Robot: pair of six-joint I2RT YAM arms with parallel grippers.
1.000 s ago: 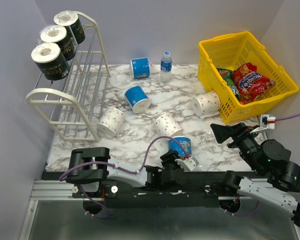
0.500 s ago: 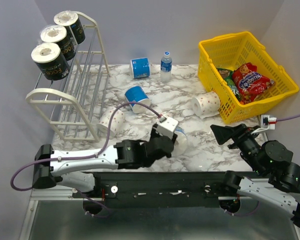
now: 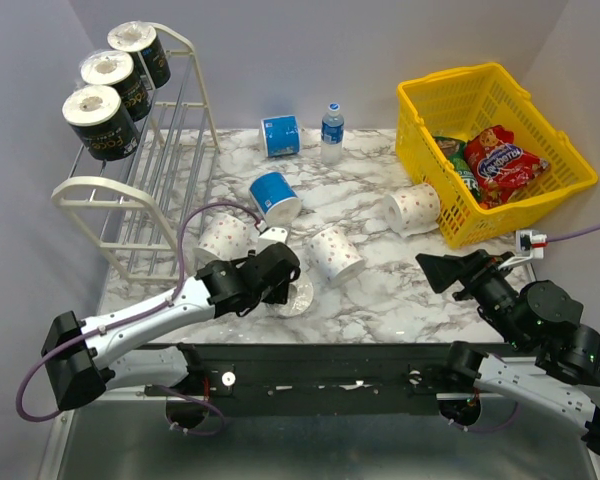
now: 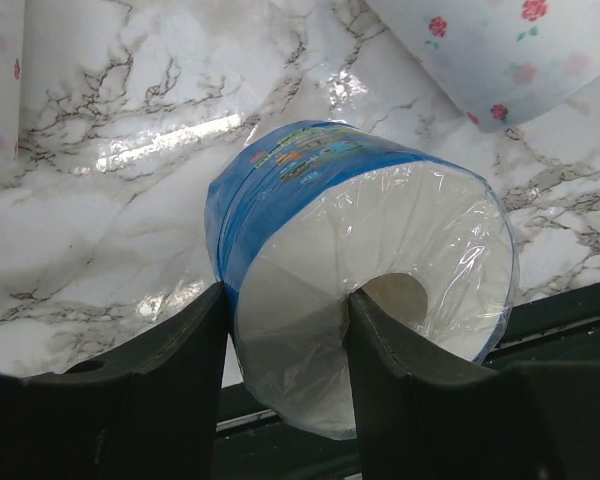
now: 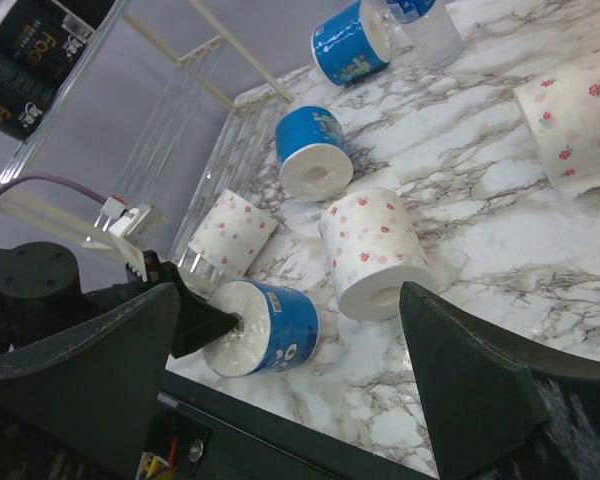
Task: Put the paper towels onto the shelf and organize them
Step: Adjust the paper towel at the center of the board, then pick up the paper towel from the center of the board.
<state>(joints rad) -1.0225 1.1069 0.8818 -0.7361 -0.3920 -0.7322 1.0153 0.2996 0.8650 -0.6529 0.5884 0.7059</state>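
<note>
My left gripper is opening on a blue paper towel roll, one finger in its core and the other outside the wall, low over the table's front left. Two more blue rolls lie further back. Three white dotted rolls lie on the marble. Three black rolls sit in a row on the top tier of the white shelf at the left. My right gripper hangs open and empty at the front right.
A yellow basket holding snack packets stands at the back right. A small water bottle stands upright beside the far blue roll. One dotted roll rests against the shelf's front foot. Grey walls close in the left and the back.
The left arm has swung left from the front centre toward the shelf, carrying the blue roll with it. The right arm has barely moved.
</note>
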